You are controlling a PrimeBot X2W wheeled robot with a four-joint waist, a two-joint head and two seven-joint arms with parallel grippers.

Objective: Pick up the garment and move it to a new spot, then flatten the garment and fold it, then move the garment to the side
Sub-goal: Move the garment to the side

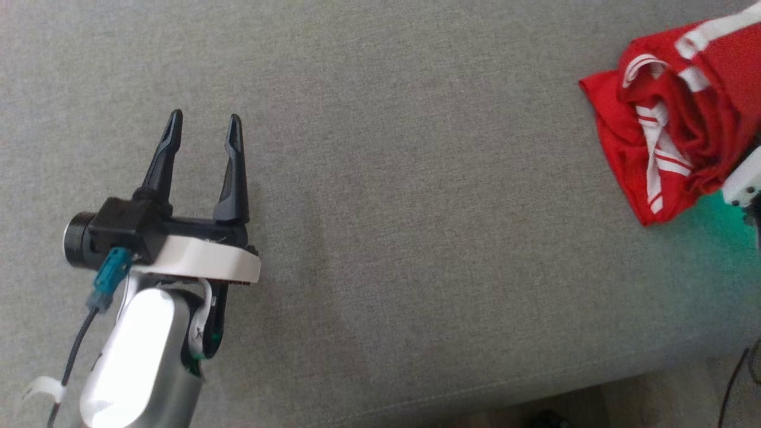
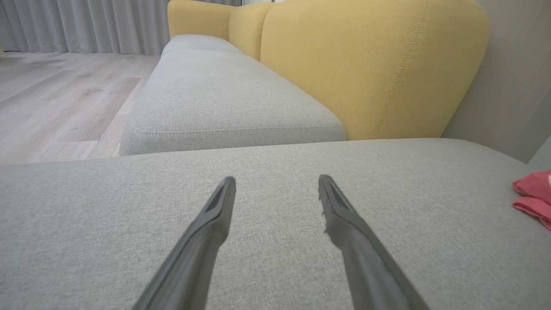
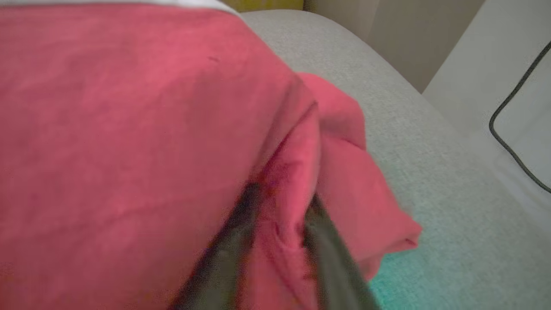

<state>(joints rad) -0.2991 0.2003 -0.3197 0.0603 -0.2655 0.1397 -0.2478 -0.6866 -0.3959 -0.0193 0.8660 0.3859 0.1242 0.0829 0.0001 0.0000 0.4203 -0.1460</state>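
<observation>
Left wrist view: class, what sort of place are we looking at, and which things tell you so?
Probably a living room in a home: a grey-seated sofa with yellow backrests, a pale wood-look floor beside it, and long grey curtains at the far end.

Grey woven sofa seat (image 2: 258, 241): broad, flat, even daylight. A second grey seat cushion (image 2: 224, 99) runs on beyond it. Yellow upholstered backrest (image 2: 366, 69) behind, rounded, with a stitched seam. Pale wood-plank floor (image 2: 60, 94) beside the sofa. Grey pleated curtains (image 2: 86, 26) at the far end hang to the floor. Plain beige wall (image 2: 503, 86) next to the backrest. Black cable (image 3: 512, 142) lies on a pale surface past the seat's edge. Greenish glow (image 1: 713, 220) tints one patch of fabric.
</observation>
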